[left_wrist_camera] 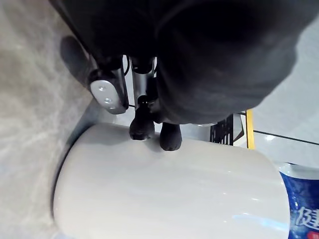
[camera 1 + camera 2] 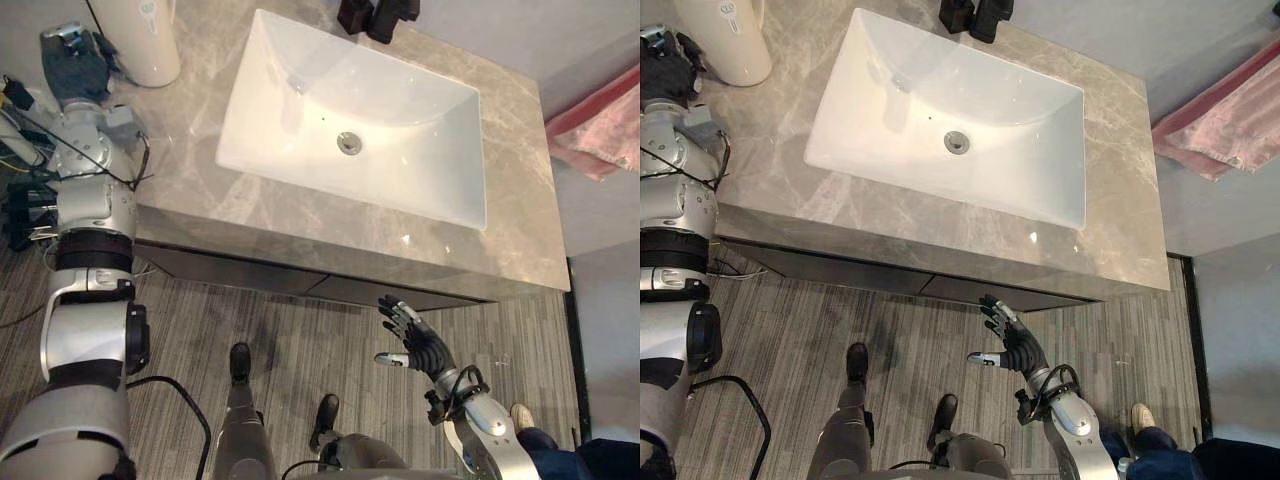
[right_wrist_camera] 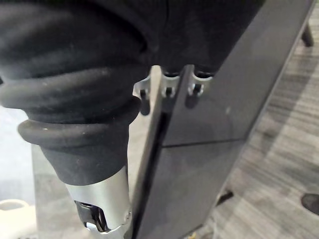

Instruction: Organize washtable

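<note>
A tall white container stands at the back left corner of the grey marble washtable. My left hand is right beside it; in the left wrist view its dark fingertips rest straight against the container's white side, not wrapped round it. My right hand hangs open with spread fingers below the counter's front edge, over the floor, holding nothing. In the right wrist view its fingers point at the dark cabinet front.
A white rectangular sink with a metal drain takes up the counter's middle, with a black tap behind it. A pink towel hangs at the right. A blue packet lies past the container. A person's shoe shows at lower right.
</note>
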{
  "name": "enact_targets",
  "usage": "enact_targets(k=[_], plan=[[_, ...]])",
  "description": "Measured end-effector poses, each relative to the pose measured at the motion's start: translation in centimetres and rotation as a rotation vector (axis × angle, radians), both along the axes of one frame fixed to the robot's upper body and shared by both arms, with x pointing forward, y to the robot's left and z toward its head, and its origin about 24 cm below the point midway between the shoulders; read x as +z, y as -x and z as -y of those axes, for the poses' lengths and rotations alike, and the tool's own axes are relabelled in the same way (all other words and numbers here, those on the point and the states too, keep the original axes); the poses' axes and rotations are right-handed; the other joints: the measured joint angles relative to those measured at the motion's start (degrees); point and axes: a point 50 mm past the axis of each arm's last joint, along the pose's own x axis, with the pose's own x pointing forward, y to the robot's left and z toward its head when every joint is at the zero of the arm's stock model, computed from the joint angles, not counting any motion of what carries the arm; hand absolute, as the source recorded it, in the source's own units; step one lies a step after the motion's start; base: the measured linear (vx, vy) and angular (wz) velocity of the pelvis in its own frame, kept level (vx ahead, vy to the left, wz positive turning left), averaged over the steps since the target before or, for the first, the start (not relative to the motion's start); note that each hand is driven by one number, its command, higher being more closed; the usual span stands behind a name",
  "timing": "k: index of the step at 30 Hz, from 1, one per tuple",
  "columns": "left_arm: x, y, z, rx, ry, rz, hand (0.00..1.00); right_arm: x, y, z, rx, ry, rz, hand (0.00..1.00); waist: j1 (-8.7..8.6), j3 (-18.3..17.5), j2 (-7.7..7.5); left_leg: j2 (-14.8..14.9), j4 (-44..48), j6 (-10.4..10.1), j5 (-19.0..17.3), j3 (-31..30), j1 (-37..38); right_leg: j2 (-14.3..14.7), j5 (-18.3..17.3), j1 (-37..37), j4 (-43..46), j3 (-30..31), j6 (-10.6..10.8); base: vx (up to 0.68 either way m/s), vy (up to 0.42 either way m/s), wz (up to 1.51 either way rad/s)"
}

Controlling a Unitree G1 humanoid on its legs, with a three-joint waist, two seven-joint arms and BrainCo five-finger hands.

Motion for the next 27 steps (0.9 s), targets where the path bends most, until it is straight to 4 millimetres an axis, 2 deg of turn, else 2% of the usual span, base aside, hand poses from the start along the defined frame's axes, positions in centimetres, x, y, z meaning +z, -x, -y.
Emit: enact_targets(k=[9,11,15,27], plan=[[1.8,-0.1,0.7,-0.006,-0.008,0.035,1.0,0.5,-0.4,-0.1,0.007,0.001,0.023,0.0,-0.37,1.8,-0.04,0.2,0.0,0.0,0.0,1.3,-0.4,-0.1,1.2,-1.0,-0.7,1.7,0.1,-0.02,0.022,-0.09],[1.9,-0.1,0.7,-0.006,-0.009,0.038,1.0,0.5,-0.5,-0.1,0.007,0.001,0.026,0.0,-1.1,1.8,-0.04,0.1,0.0,0.0,0.0,1.5,-0.4,-0.1,1.2,-1.0,-0.8,1.7,0.2,0.0,0.013,-0.03],[2.8,-0.2,0.8,-0.006,0.001,0.052,1.0,0.6,-0.5,-0.1,-0.001,0.002,0.029,0.0,-1.41,2.1,-0.09,0.3,0.0,0.0,0.0,1.9,-0.8,0.0,1.4,-1.7,-0.8,2.0,0.2,-0.01,0.009,-0.06],[6.1,0.4,-0.4,0.044,0.004,0.094,1.0,1.0,-0.7,-0.1,-0.01,0.0,0.059,0.0,-3.15,3.2,-0.57,0.5,0.0,0.0,0.0,2.9,-1.8,0.0,2.4,-3.1,-1.9,3.4,0.2,0.0,0.012,-0.06]])
